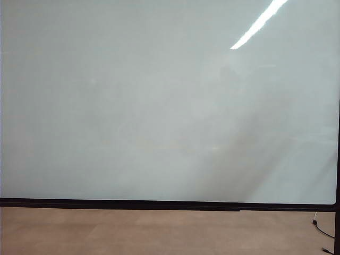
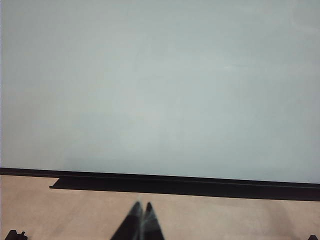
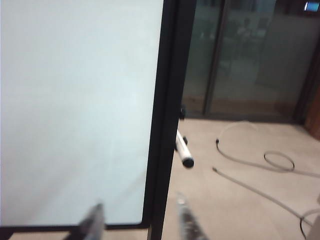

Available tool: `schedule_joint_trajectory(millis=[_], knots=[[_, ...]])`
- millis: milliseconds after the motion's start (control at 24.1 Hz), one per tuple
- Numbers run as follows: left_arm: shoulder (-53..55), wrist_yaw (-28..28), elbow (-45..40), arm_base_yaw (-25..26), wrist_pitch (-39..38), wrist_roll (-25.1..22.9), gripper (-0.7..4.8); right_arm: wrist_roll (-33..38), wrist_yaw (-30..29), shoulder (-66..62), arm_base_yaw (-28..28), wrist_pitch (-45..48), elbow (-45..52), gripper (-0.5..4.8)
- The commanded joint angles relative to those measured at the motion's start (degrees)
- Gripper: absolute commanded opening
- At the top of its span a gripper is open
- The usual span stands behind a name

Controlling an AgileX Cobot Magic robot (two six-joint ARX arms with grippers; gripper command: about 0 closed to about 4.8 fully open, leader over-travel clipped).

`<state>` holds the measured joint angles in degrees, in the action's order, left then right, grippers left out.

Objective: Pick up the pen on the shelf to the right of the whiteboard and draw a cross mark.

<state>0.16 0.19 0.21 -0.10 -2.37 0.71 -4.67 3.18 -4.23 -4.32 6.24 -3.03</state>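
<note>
The whiteboard [image 1: 159, 106] fills the exterior view, glossy white with a thin black frame; neither arm shows there. No cross mark is in view on it. In the right wrist view a stand's leg, white with a dark end, sticks out beside the board's black right frame [image 3: 167, 110]; the pen and its shelf can't be made out. My right gripper [image 3: 139, 210] is open, its blurred fingers straddling that frame, holding nothing. In the left wrist view my left gripper [image 2: 143, 207] is shut and empty, pointing at the whiteboard [image 2: 160, 85] from above the floor.
Loose cables [image 3: 260, 165] lie on the tan floor right of the board, with dark glass doors [image 3: 240, 55] behind. Another cable [image 1: 321, 228] lies at the exterior view's lower right. A black bottom rail [image 2: 175, 184] runs under the board.
</note>
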Motion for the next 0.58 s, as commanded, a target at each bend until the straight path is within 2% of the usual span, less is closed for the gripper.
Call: schedule_joint_trajectory(millis=[41, 331, 414, 580], knots=[[0.0, 0.0, 0.2, 0.0, 0.7, -0.3, -0.05, -0.6, 0.7, -2.8, -0.1, 2.1, -1.2, 1.81], [0.0, 0.0, 0.2, 0.0, 0.7, -0.3, -0.04, -1.9, 1.0, -10.4, -0.3, 5.7, -3.3, 1.82], [0.0, 0.0, 0.2, 0.0, 0.7, -0.3, -0.05, -2.4, 1.0, -12.4, -0.4, 7.4, -3.3, 2.15], [0.0, 0.0, 0.2, 0.0, 0.7, -0.3, -0.04, -2.5, -1.6, -16.3, -2.4, 10.9, -3.3, 2.22]])
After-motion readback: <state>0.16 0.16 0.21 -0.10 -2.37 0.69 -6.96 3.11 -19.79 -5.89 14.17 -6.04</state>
